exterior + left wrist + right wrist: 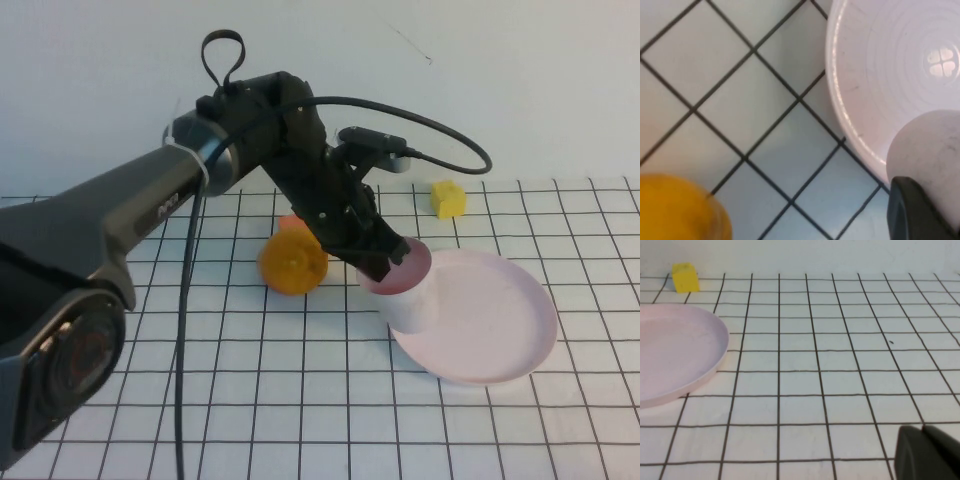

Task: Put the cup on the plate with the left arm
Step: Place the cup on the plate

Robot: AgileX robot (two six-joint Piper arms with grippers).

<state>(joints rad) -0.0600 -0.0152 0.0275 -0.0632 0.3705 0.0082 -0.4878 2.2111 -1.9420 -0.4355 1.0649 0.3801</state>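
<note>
My left gripper (386,263) is shut on the pale pink cup (408,295) and holds it tilted over the left rim of the pale pink plate (500,330). I cannot tell whether the cup's base touches the plate. In the left wrist view the cup's side (930,145) shows against one dark finger (915,210), with the plate (880,65) beyond it. My right gripper (924,432) is out of the high view. It hangs well above the gridded table to the right of the plate (675,355), shut and empty.
An orange fruit (293,262) lies just left of the left gripper and also shows in the left wrist view (675,210). A small yellow block (448,198) sits behind the plate and shows in the right wrist view (684,277).
</note>
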